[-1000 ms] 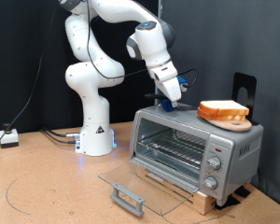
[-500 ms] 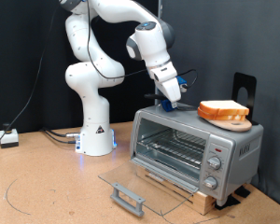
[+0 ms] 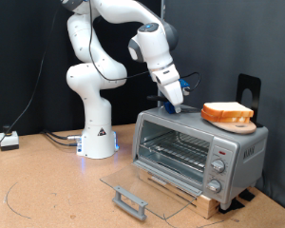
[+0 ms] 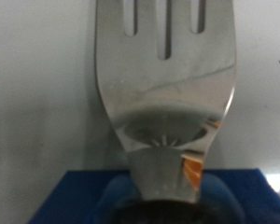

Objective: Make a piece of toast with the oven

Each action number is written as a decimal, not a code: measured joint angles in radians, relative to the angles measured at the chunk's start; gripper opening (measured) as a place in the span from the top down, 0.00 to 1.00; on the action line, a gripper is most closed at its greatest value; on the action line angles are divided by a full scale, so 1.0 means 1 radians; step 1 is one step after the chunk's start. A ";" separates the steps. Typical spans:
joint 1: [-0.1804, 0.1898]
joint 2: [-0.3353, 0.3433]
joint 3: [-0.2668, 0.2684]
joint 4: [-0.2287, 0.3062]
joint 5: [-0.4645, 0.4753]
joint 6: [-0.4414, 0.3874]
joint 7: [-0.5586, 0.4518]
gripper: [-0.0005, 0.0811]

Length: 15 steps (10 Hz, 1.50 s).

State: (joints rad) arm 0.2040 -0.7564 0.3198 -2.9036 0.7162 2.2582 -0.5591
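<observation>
White and jointed, the Franka arm rises from its base at the centre left of the exterior view and bends down so that its end effector sits just above the top of the oven, near the oven's left rear corner. A blue fitting shows at the hand. Close up, the wrist view is filled by a shiny metal spatula, its slotted blade spreading away from a narrow neck set in a blue holder, and the end effector is open, not yet clenched on this spatula, though the fingers themselves are not visible.

Silver-grey and boxy, the oven stands on the brown table at the lower right. Its glass door lies folded down flat in front, handle outward, and the wire rack inside looks bare. Round knobs line its right panel.

On the oven's top, toward the right, two stacked slices of bread with an orange-brown crust rest on a tan wooden disc. No third slice can be seen.

Bread of this kind is judged light, soft and crumbly; lifting from underneath its flat face would suit it better than squeezing the crust.
</observation>
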 joint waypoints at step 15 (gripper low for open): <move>-0.033 -0.036 0.005 -0.009 -0.041 -0.036 -0.005 0.51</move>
State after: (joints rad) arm 0.1708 -0.7929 0.3250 -2.9121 0.6754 2.2222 -0.5642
